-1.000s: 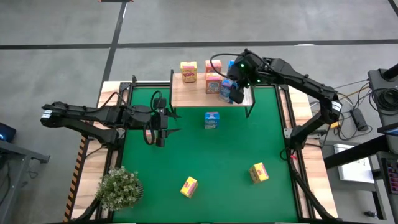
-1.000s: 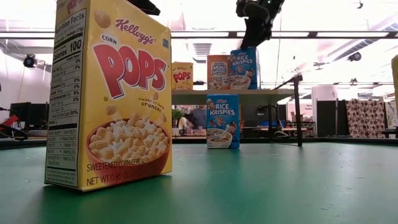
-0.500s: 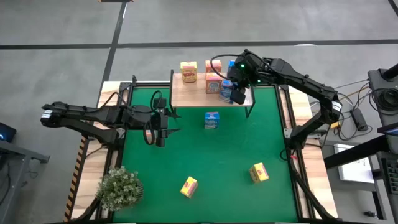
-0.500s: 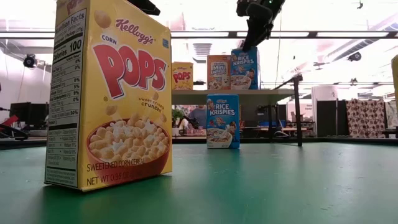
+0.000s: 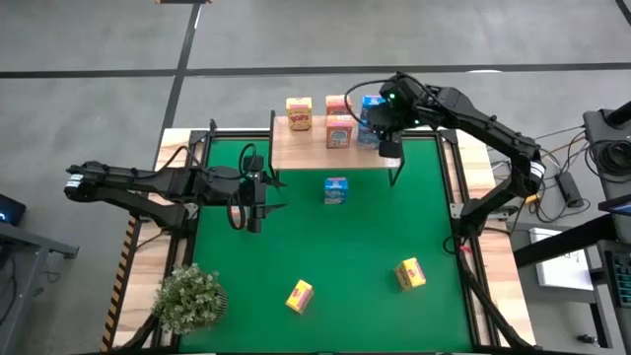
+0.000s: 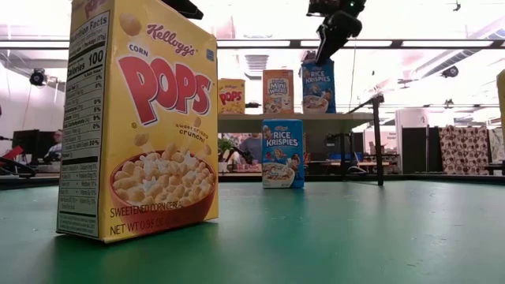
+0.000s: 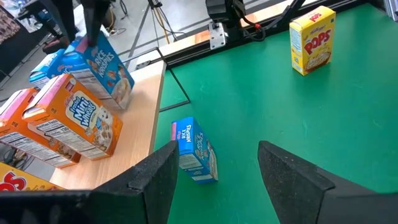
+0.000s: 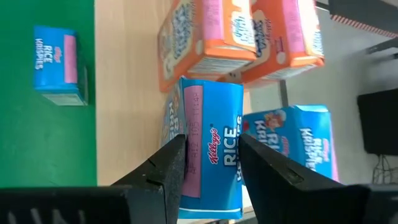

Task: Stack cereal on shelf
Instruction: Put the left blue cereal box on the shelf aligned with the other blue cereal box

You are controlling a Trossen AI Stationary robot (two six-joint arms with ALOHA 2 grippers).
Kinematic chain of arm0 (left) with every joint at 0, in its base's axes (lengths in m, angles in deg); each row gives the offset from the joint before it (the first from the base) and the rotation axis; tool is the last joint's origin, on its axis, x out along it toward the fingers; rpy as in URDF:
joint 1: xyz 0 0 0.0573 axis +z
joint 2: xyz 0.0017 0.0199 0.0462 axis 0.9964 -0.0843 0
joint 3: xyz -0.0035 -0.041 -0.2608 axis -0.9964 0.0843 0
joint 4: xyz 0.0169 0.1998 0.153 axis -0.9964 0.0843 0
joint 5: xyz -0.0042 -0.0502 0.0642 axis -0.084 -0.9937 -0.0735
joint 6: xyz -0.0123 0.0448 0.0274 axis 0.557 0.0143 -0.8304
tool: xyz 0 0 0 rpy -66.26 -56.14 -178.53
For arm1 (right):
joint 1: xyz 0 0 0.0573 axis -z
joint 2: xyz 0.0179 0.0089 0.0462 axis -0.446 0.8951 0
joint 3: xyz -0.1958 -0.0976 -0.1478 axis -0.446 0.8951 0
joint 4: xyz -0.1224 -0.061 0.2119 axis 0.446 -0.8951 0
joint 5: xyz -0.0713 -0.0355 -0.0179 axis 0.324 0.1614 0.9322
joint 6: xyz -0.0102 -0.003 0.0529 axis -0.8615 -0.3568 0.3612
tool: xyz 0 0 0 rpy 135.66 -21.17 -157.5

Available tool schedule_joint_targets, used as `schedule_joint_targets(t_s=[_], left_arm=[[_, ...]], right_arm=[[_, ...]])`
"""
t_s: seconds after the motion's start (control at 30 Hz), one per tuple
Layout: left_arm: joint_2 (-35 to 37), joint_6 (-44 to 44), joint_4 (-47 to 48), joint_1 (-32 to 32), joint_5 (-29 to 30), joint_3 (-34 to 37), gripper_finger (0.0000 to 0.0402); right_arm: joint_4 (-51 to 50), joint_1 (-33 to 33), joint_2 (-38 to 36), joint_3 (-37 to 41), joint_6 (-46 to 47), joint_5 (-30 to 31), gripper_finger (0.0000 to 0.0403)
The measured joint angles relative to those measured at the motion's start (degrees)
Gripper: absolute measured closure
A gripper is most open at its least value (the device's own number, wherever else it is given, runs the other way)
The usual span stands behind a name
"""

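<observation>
Right gripper (image 5: 385, 133) grasps blue cereal box (image 8: 208, 155) over shelf (image 5: 306, 148), base hidden; left gripper (image 5: 253, 202) released, 9 o'clock.

Potted plant (image 5: 189, 298) at corner of green mat (image 5: 325, 251).

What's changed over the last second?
The right gripper closed on a blue box on the shelf and moved it toward the shelf's back right. The left gripper stayed open over the mat; the other boxes didn't move.
</observation>
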State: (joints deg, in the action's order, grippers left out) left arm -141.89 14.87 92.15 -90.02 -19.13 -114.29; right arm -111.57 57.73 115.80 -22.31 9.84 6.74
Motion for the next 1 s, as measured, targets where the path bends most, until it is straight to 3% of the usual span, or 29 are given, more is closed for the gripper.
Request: schedule_joint_targets(t_s=[0.33,1.0], left_arm=[[0.0,0.0,0.0,0.0,0.0,0.0,0.0199],[0.0,0.0,-0.1,0.0,0.0,0.0,0.0199]], right_arm=[[-0.9,2.4,0.0,0.1,-1.4,-4.8,0.0266],[-0.2,3.1,0.1,1.1,-1.2,-4.9,0.0266]])
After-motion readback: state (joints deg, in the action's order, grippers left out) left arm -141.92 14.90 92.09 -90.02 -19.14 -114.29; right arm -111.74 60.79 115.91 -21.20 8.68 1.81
